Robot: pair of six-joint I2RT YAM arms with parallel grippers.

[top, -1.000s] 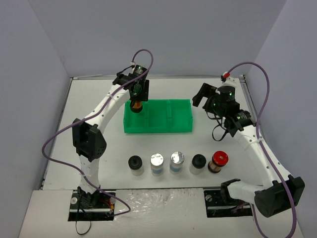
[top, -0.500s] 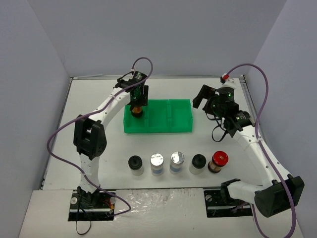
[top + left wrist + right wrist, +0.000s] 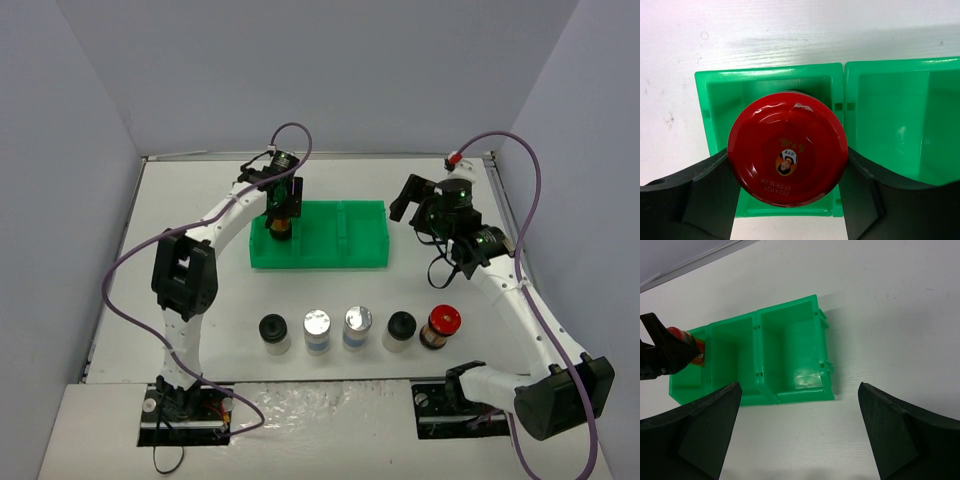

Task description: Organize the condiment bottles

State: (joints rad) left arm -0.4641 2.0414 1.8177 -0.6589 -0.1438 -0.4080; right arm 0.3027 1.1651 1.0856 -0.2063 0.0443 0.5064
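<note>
My left gripper (image 3: 281, 221) is shut on a red-capped jar (image 3: 787, 155) with a dark brown body and holds it upright in the left compartment of the green tray (image 3: 345, 240). The jar also shows in the right wrist view (image 3: 689, 344). Five condiment bottles stand in a row near the front: a black-capped one (image 3: 273, 331), two silver-capped ones (image 3: 317, 328) (image 3: 357, 325), a black-capped one (image 3: 400, 329) and a red-capped one (image 3: 441, 325). My right gripper (image 3: 414, 199) is open and empty, hovering just right of the tray; its jaws stand wide apart in the right wrist view (image 3: 800, 432).
The tray's middle and right compartments (image 3: 792, 347) hold nothing. Grey walls enclose the white table on the left, back and right. The tray's middle compartment also shows in the left wrist view (image 3: 895, 115).
My left gripper has moved a little right and down with the red-capped jar, lowering it into the tray's left compartment. The right arm has barely moved.
</note>
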